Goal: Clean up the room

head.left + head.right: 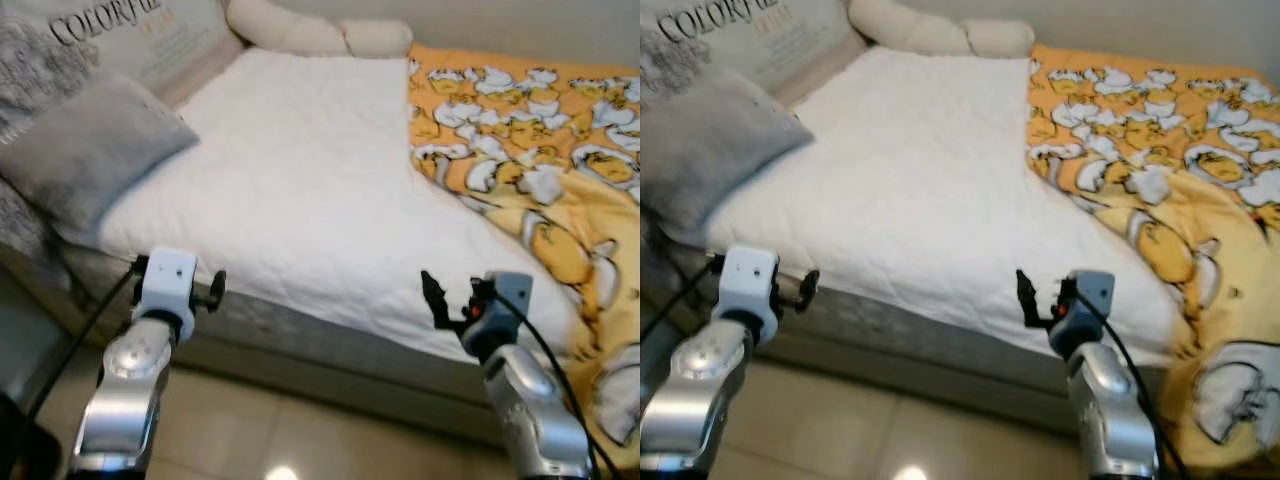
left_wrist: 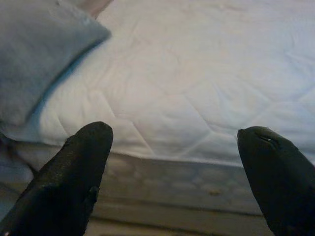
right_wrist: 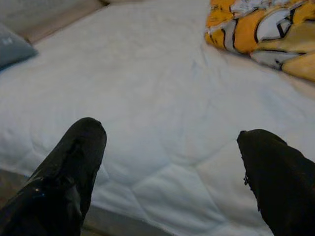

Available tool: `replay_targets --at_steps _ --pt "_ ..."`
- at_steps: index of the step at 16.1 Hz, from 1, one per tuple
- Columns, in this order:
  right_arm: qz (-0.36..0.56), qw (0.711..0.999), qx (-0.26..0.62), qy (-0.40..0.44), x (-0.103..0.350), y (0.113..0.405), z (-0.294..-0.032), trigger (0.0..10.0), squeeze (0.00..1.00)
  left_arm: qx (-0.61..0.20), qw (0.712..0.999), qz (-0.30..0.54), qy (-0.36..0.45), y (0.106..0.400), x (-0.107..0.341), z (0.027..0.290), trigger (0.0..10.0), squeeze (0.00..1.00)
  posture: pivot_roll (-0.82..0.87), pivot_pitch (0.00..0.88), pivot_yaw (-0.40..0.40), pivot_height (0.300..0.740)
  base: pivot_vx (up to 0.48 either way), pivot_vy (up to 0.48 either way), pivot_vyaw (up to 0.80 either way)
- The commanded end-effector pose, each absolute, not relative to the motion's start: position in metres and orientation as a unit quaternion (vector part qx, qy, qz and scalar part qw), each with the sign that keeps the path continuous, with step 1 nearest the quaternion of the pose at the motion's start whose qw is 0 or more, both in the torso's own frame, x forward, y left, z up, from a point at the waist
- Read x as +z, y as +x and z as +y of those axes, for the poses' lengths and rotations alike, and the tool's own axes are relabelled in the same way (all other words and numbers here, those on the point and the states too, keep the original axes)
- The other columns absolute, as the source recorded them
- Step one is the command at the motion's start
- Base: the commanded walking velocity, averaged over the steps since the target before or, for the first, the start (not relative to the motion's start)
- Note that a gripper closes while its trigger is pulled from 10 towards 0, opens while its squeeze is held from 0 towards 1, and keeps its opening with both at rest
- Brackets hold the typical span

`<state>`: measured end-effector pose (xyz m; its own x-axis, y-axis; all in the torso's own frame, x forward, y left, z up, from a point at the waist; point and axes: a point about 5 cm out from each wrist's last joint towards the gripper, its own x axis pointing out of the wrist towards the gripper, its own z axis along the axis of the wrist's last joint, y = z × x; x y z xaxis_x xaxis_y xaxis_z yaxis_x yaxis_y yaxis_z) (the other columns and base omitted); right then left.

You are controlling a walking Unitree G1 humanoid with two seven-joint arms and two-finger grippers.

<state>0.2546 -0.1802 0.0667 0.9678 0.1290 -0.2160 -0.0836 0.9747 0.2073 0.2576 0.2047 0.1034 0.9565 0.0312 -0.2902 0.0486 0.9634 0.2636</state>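
Note:
A bed with a white quilted mattress (image 1: pixel 300 170) lies before me. An orange and yellow duck-print blanket (image 1: pixel 540 150) is rumpled over the bed's right side and hangs over the near edge. A grey pillow (image 1: pixel 85 150) rests on the left part of the bed. My left gripper (image 2: pixel 172 132) is open, held at the mattress's near edge close to the grey pillow (image 2: pixel 34 49), with nothing between its fingers. My right gripper (image 3: pixel 170 130) is also open and empty, held over the near edge of the white mattress, left of the blanket (image 3: pixel 266 29).
A long cream bolster (image 1: pixel 320 35) lies along the far end of the bed. A printed cushion (image 1: pixel 140 35) with lettering leans at the back left. The grey bed base (image 1: pixel 330 350) runs across in front of me, with tiled floor (image 1: pixel 300 440) below.

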Motion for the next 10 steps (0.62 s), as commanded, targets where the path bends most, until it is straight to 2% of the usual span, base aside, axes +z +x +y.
replay_targets --at_steps 1,10 --pt "0.111 0.987 0.063 0.093 0.0708 0.2587 -0.1774 10.0 0.00 0.001 0.979 0.146 0.140 0.2584 0.1059 0.2054 10.0 0.94 -0.02 0.000 0.024 0.740 0.000 -0.442 0.00" --pt "0.113 0.987 0.058 0.099 0.0727 0.2649 -0.1812 10.0 0.00 -0.005 0.978 0.147 0.146 0.2638 0.1050 0.1971 10.0 0.95 -0.02 0.000 0.023 0.740 0.000 -0.440 0.00"
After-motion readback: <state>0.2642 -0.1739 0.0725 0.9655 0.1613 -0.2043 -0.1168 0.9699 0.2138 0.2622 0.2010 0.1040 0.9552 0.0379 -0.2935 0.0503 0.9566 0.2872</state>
